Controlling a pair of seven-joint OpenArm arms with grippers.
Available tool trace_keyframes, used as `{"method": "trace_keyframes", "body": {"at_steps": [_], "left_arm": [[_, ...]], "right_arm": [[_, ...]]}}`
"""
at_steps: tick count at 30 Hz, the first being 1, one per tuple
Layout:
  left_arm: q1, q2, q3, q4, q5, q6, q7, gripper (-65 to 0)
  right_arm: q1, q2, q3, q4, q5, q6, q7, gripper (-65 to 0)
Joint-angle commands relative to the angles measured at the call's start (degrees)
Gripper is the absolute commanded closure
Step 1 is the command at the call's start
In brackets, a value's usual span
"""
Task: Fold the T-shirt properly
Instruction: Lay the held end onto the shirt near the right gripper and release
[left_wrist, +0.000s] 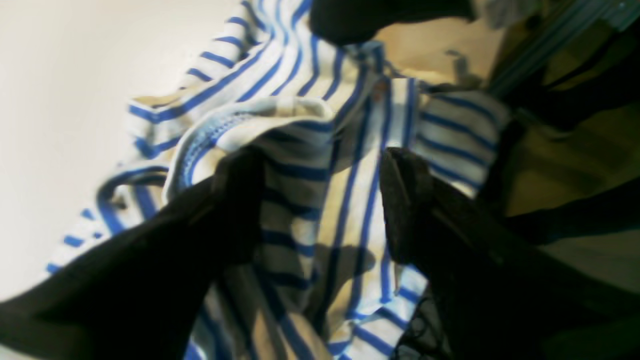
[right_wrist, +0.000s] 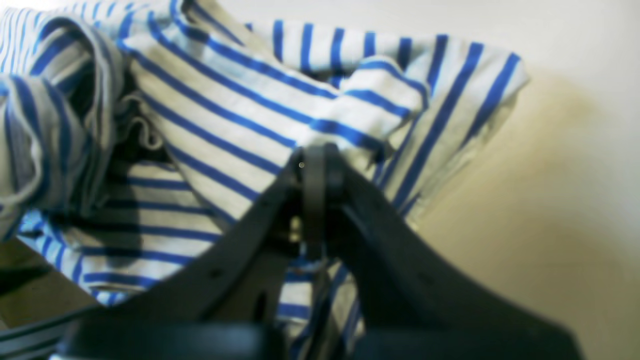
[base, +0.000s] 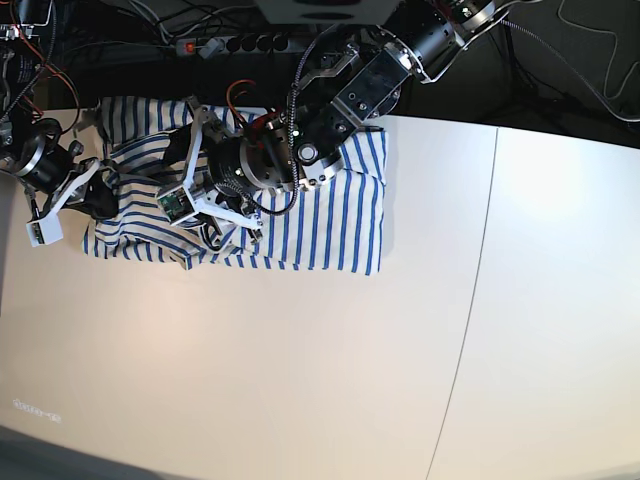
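White table (base: 300, 380) carries the soft, floppy T-shirt (base: 320, 225); my left gripper (left_wrist: 320, 200) gapes over a bunched hem worth pinching, my right gripper (right_wrist: 314, 160) clamps striped cloth.

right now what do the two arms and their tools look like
Both arms are black and silver metal cylinders with white bracket pieces near the wrists and loose dark cables. The left tool has two broad matte black fingers with textured pads. The right tool is black too, with narrow fingers. A small green circuit board sits on the left wrist.
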Motion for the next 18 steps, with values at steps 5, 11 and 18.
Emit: {"method": "trace_keyframes", "body": {"at_steps": [5, 11, 18], "left_arm": [[-0.79, 0.76, 4.59, 1.11, 6.12, 0.35, -1.42, -39.2], [-2.25, 0.20, 14.53, 1.09, 17.49, 4.11, -3.21, -39.1], [-4.63, -1.88, 17.16, 1.09, 27.12, 11.43, -2.05, -39.1]], "right_arm": [[1.09, 1.22, 0.50, 0.72, 0.76, 3.78, 1.33, 0.0], [1.77, 1.22, 0.50, 0.70, 0.55, 3.78, 1.46, 0.0], [1.88, 1.25, 0.50, 0.72, -0.46, 3.78, 1.44, 0.0]]}}
